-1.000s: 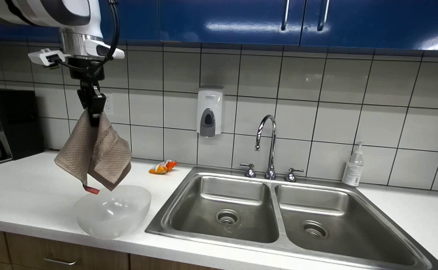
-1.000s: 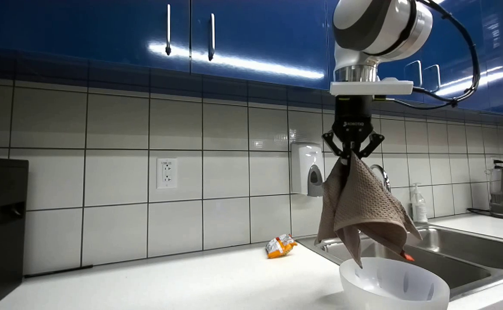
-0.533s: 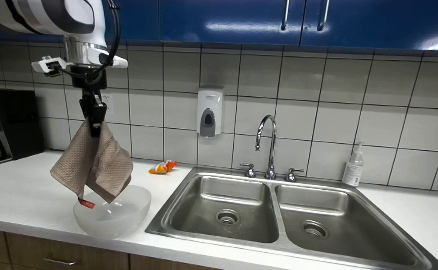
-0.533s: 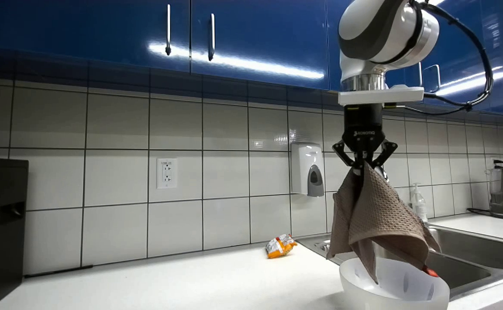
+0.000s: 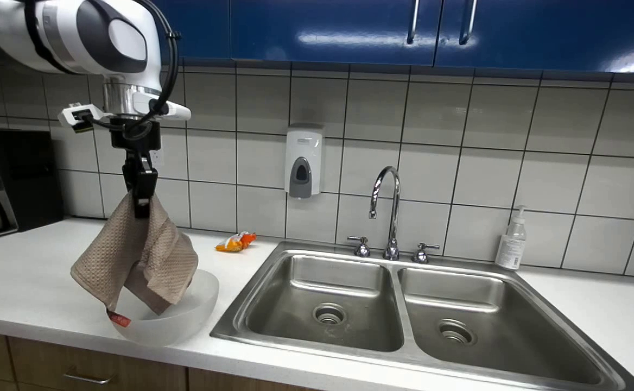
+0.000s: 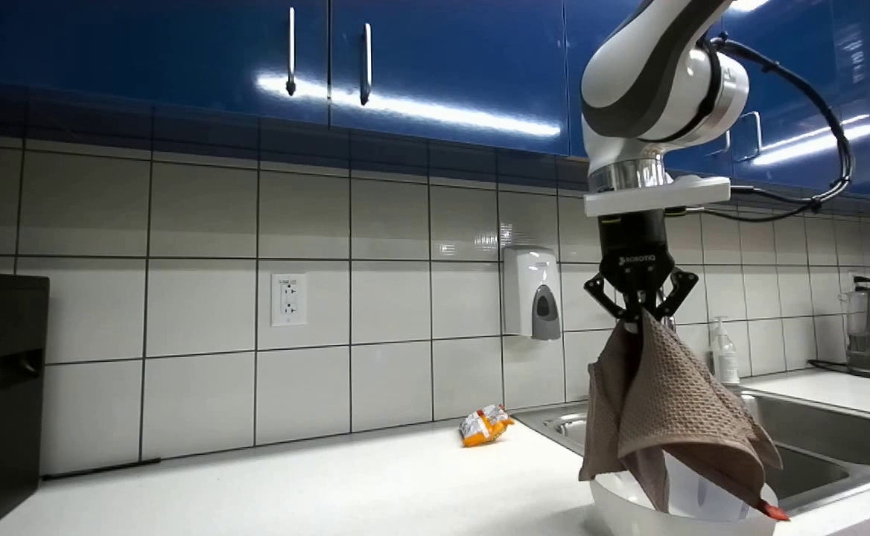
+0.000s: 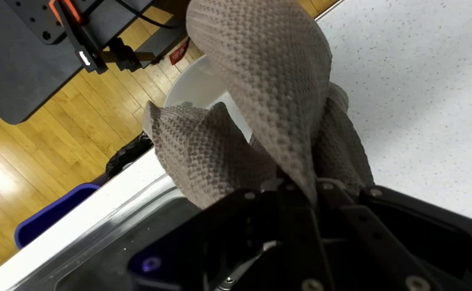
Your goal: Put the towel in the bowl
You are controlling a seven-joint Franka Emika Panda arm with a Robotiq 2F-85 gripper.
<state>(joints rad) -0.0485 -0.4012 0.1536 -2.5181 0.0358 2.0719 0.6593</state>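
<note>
My gripper pinches the towel; the bowl lies below me, near the counter's front edge, so I should lower, then release.

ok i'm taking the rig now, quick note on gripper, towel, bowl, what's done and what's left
Gripper: shut on the towel.
Towel: hanging over the bowl; one corner seems to dip inside, the corner with the red tag looks outside the rim.
Bowl: upright on the counter beside the sink.
Done: towel gripped and held over the bowl.
Left: lower it, probably nudging the tagged corner in, then open and back off.
</note>
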